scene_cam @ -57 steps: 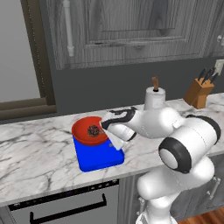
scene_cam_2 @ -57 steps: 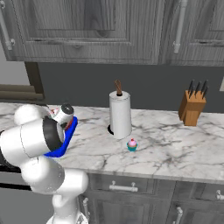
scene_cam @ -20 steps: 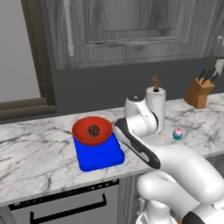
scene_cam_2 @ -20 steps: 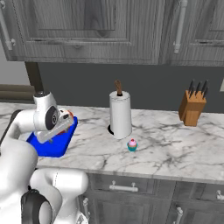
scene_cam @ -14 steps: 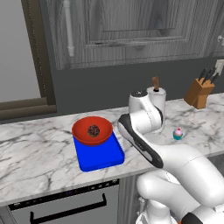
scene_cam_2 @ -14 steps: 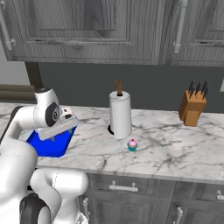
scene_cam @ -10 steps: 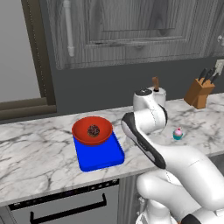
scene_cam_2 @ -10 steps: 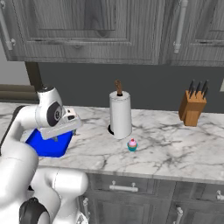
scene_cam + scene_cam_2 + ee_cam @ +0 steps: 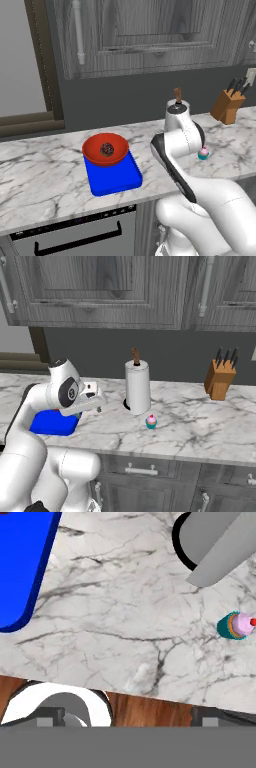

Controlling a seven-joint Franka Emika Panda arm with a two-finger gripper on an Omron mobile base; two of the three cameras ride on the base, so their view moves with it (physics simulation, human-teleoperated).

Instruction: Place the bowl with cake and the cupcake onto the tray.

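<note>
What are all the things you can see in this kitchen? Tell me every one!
bowl with cake: one, red with a dark brown lump in the middle, sitting on the tray.
tray: one, bright blue, on the marble counter.
cupcake: one, teal wrapper and pink top, on the counter in front of the paper towel roll, off the tray.
paper towel roll: one, white on a dark base with a brown knob, standing at the back of the counter.
knife block: one, brown wood with dark handles, at the right by the wall.
counter: one, white and grey marble.
cabinets: grey wood, above the counter.
claw: one, white, open and empty, between tray and cupcake.
</note>
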